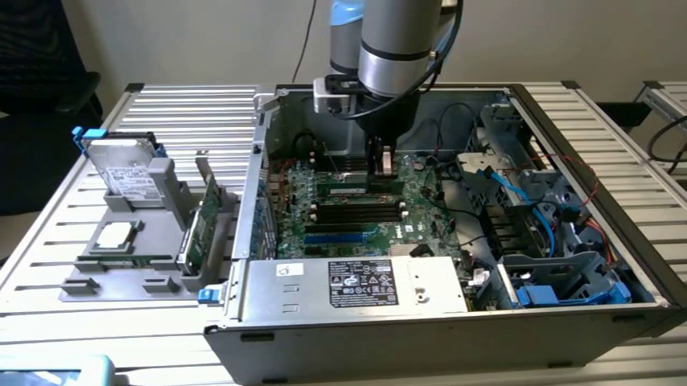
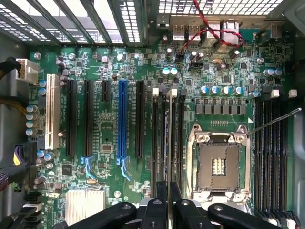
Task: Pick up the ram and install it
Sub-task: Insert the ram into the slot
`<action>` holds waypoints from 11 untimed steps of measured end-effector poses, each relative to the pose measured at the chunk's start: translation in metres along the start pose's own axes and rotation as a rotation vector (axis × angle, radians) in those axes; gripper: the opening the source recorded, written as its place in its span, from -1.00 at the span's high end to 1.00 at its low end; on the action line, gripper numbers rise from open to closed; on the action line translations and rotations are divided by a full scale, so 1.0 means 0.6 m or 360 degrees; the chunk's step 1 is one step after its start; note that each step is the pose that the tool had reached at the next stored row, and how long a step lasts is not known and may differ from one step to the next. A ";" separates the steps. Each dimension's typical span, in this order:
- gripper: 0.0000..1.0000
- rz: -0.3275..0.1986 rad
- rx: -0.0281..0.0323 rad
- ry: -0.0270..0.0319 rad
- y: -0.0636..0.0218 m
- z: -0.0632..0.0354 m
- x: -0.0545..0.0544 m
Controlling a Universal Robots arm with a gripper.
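Observation:
The ram is a thin green stick seen edge-on, standing upright in line with the black memory slots beside the CPU socket. My gripper is shut on its near end, one finger on each side. In the exterior view the gripper reaches down inside the open computer case, just above the motherboard. There the ram shows as a green strip low over the board under the fingers. Whether it is fully seated in its slot cannot be told.
Blue and black cables and drive cages crowd the case on the exterior view's right. The power supply sits along the near wall. Outside, on the exterior view's left, a grey holder carries a hard drive, a processor and a taller green expansion card.

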State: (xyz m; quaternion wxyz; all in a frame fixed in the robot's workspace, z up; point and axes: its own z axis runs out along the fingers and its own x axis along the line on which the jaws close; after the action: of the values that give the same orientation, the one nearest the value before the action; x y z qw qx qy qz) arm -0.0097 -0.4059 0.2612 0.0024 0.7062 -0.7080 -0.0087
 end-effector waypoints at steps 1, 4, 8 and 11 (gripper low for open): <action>0.73 0.0000 -0.00002 0.00003 0.000 0.000 0.000; 0.73 0.0000 -0.00001 0.00002 0.000 0.001 0.000; 0.73 0.0000 -0.00005 0.00002 0.000 0.006 0.001; 0.73 0.0000 -0.00011 0.00025 0.000 0.012 0.001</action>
State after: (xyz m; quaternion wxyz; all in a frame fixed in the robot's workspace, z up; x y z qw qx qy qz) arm -0.0097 -0.4063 0.2543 0.0032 0.7062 -0.7080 -0.0084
